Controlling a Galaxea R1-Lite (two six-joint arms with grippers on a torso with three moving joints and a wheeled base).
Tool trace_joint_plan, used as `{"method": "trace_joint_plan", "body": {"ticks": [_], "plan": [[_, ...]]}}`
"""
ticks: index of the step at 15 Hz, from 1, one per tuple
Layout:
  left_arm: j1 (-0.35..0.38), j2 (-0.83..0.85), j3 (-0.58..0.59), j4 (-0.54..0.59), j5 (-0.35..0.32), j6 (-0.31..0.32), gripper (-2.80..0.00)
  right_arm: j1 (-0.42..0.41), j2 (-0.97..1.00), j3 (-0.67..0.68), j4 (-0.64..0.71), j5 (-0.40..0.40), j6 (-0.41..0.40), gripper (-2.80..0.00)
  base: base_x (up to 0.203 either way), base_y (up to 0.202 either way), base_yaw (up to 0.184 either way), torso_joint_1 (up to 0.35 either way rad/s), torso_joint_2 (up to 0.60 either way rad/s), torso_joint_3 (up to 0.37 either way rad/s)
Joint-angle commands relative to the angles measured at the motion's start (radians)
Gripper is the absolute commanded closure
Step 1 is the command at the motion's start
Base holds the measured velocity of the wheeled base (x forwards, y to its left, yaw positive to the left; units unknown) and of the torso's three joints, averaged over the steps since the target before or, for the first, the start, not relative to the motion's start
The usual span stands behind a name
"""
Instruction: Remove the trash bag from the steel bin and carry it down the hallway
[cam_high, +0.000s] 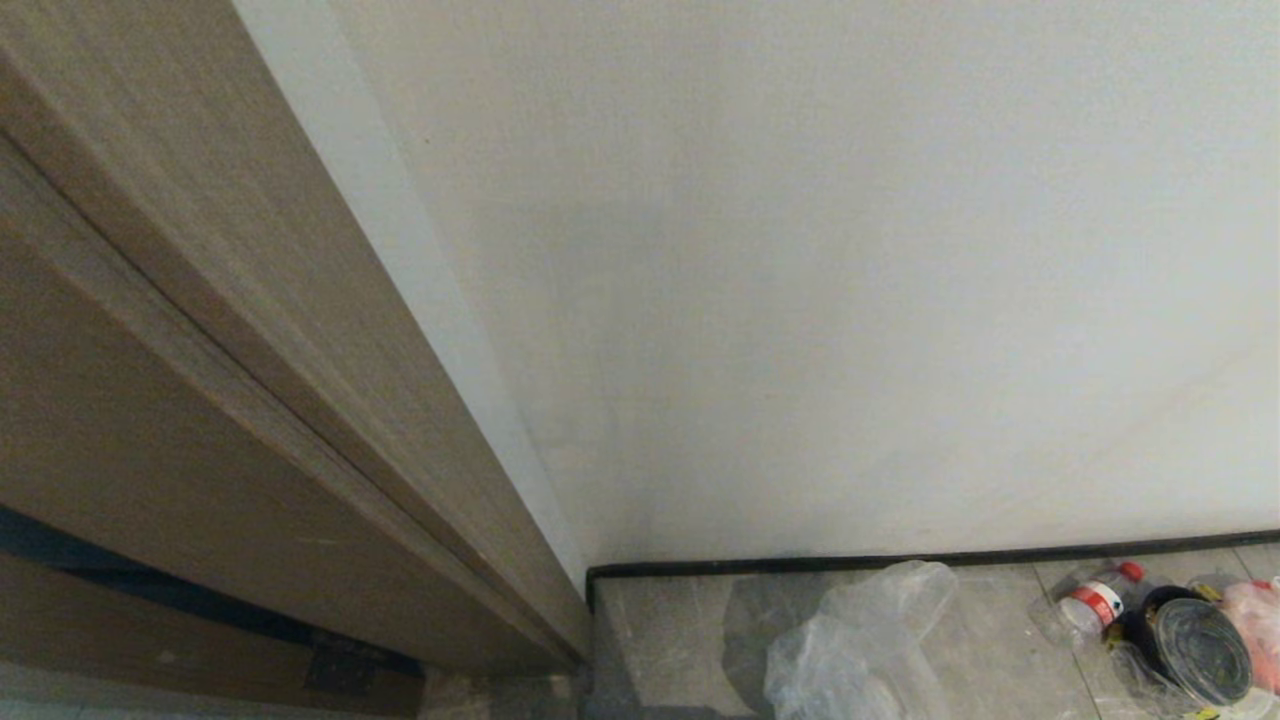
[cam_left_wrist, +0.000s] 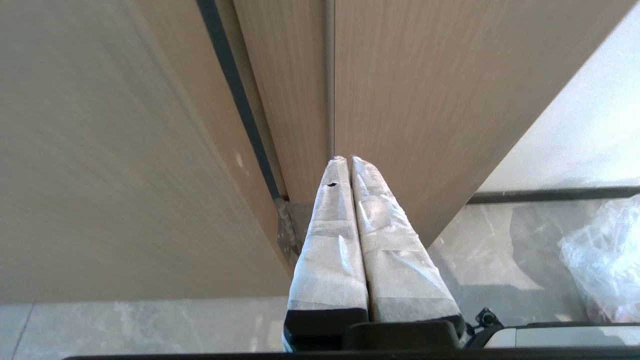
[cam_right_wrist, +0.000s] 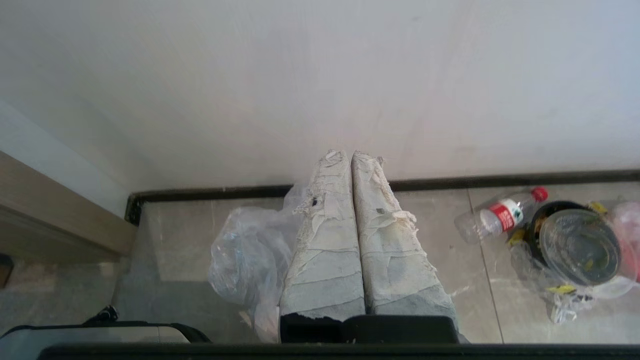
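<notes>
a plain white wall (cam_high: 800, 280) meets a wood-grain door (cam_high: 150, 380) above glossy marbled floor tiles (cam_high: 680, 630). the trash bag (cam_high: 860, 640), thin crinkled clear plastic, lies heaped on the tiles, seemingly empty. nearby, a clear bottle (cam_high: 1095, 603) and round lidded tub (cam_high: 1195, 648). left end effector (cam_left_wrist: 348, 160) and right end effector (cam_right_wrist: 348, 154), tape-wrapped, are both closed, holding nothing.

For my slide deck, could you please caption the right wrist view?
Shut right end effector above a clear trash bag on hallway tiles, bottle nearby.
</notes>
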Motion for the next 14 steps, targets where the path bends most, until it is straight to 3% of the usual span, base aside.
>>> {"method": "trace_joint_plan", "body": {"ticks": [1,14], "plan": [[0.0,-0.001,0.0,0.0,0.001,-0.001,0.0,0.0,0.0,0.003,0.0,0.0,0.001,0.0,0.0,0.0,0.0,0.0,0.0,0.207],[0.0,0.0,0.0,0.0,0.001,-0.001,0.0,0.0,0.001,0.003,-0.004,0.0,0.0,0.0,0.0,0.0,0.0,0.003,0.0,0.203]]}}
